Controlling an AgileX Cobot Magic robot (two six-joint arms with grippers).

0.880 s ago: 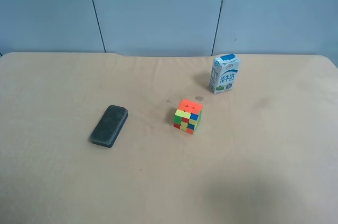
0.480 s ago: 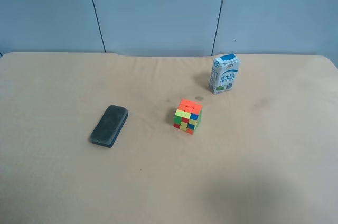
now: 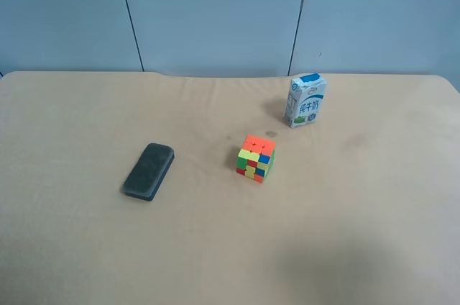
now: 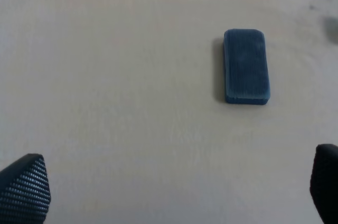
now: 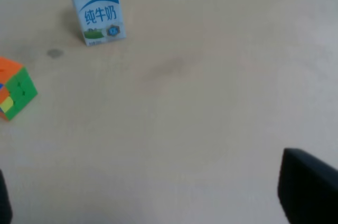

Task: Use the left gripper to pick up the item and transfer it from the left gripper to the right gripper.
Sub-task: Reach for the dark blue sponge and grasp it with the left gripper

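Observation:
The item (image 3: 148,170), a flat dark oblong block, lies on the tan table left of centre in the exterior high view. It also shows in the left wrist view (image 4: 245,65), lying flat. My left gripper (image 4: 174,192) is open and empty, with its fingertips (image 4: 24,189) far apart, and the item lies apart from them on the table. My right gripper (image 5: 158,197) is open and empty over bare table; only the tips of its fingers (image 5: 309,187) show. Neither arm shows in the exterior high view.
A multicoloured puzzle cube (image 3: 256,158) sits mid-table, also in the right wrist view (image 5: 15,93). A white-and-blue milk carton (image 3: 305,101) stands behind it, also in the right wrist view (image 5: 97,10). A blue-grey wall runs behind the table (image 3: 374,197).

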